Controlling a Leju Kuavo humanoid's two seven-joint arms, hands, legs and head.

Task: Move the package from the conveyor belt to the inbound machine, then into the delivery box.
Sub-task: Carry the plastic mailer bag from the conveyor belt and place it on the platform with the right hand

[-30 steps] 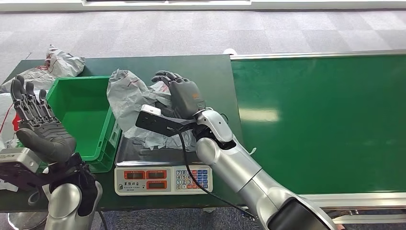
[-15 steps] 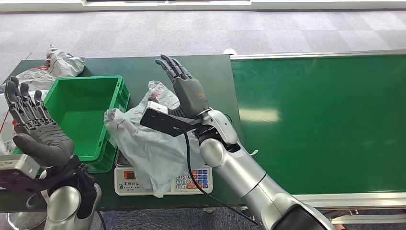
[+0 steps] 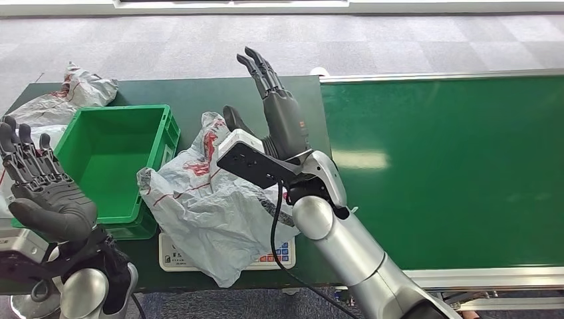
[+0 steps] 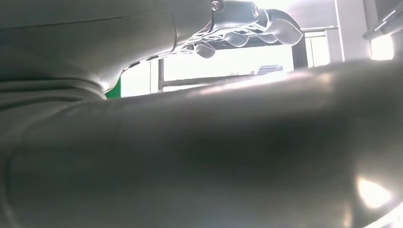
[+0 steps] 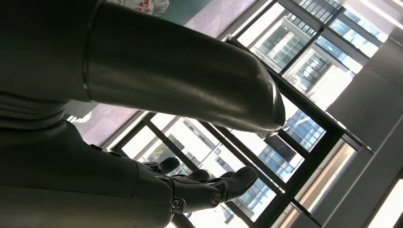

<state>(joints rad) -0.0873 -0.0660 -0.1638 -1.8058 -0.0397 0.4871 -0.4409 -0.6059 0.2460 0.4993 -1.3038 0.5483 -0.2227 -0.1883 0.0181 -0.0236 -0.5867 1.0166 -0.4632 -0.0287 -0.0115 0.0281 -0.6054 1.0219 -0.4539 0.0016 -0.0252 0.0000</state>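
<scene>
My right robot hand (image 3: 279, 123) is spread, holding nothing; I should regrasp the crumpled grey plastic package (image 3: 206, 206) draped over the scale before the green plastic crate (image 3: 110, 166).

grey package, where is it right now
In the head view the grey package lies draped over the scale, just right of the green bin, beside the right hand.

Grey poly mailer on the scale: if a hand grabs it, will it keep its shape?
Probably not. The grey poly mailer lies crumpled and drapes over the scale front, so it is likely floppy and light. Its glossy film may slip in the right hand.
</scene>
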